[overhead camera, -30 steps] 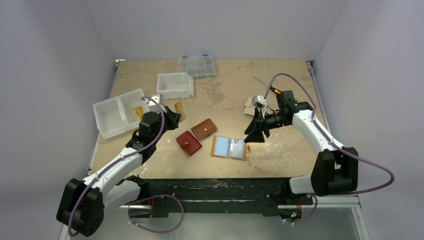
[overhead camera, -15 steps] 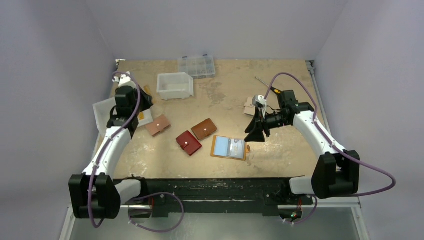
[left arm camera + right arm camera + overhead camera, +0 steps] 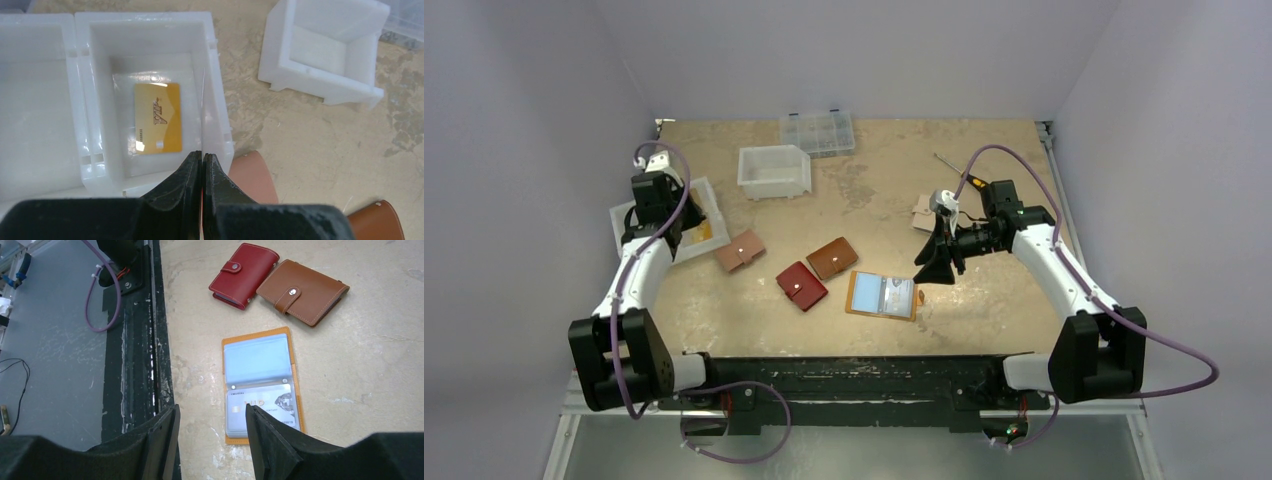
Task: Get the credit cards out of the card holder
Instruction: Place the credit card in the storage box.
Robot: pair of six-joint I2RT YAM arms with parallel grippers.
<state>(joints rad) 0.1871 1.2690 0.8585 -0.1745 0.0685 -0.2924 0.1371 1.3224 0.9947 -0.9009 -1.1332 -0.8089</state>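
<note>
Evidently the emptying is partway through. By the middle of the near edge of the desk (image 3: 874,190) the card holder (image 3: 260,385) lies open and flat. A whitish card (image 3: 262,410) sits in one half and only pale blue sleeves show in the other. The right fingers (image 3: 932,272) hover well above its right end, spread and holding nothing. Just left of the holder a red wallet (image 3: 243,275) and a brown wallet (image 3: 302,290) lie shut, side by side, and a pink wallet (image 3: 740,250) lies further left.

At the left edge stands a white bin (image 3: 215,75) with two compartments. A yellow card (image 3: 157,117) lies flat in the one nearer the desk's middle. The left fingers (image 3: 202,167) hang above that compartment's wall, pressed together on what looks like a thin card (image 3: 203,110) seen edge-on.

This looks like the drop-off step. The left arm probably needs a slight shift inward over the compartment before it lets go, or the card may catch on the wall. The right arm's next move would be to come down on the whitish card and slide it out. That card is thin and slick, and the unpinned holder may drag along.

Beyond, a second white bin (image 3: 320,82) and a clear box (image 3: 817,132) sit toward the far edge. The desk is scuffed, stained beige board, closed in by pale lilac walls (image 3: 824,60).
</note>
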